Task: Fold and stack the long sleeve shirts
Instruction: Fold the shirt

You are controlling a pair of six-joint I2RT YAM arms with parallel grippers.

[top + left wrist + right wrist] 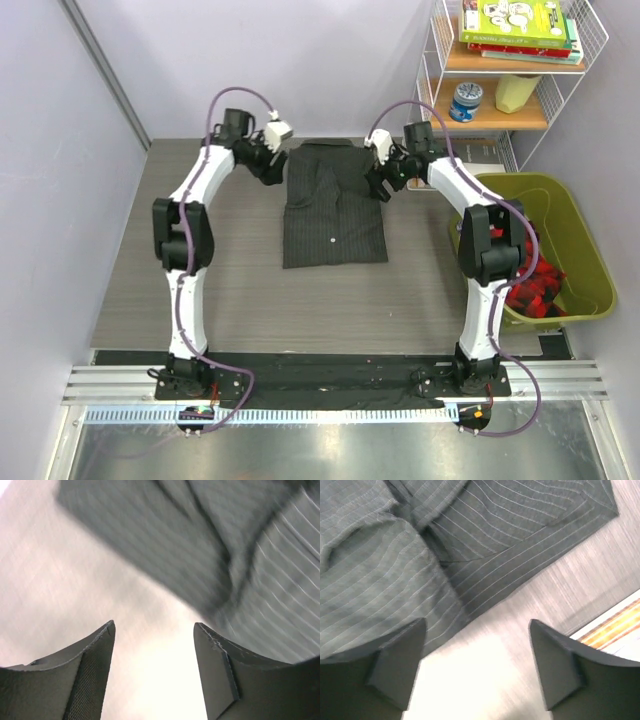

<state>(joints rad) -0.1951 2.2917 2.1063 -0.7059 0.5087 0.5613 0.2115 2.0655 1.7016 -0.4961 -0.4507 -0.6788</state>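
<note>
One long sleeve shirt (pixel 334 210), dark with pale pinstripes, lies folded into a tall rectangle at the middle of the far half of the table. My left gripper (pixel 272 170) hovers at its upper left edge, and my right gripper (pixel 384 184) at its upper right edge. In the left wrist view the left gripper (pixel 154 630) is open over bare table, with the shirt (pixel 210 550) just beyond and to the right. The right wrist view shows the right gripper (pixel 477 630) open, with the shirt's edge and table between the fingers. The shirt (pixel 420 555) lies ahead and under the left finger (pixel 400 655).
An olive green bin (pixel 585 235) at the right edge holds red cloth (pixel 530 288). A white wire shelf (pixel 500 115) stands at the back right with books, a tin and a yellow cup. Purple walls close in the left and the back.
</note>
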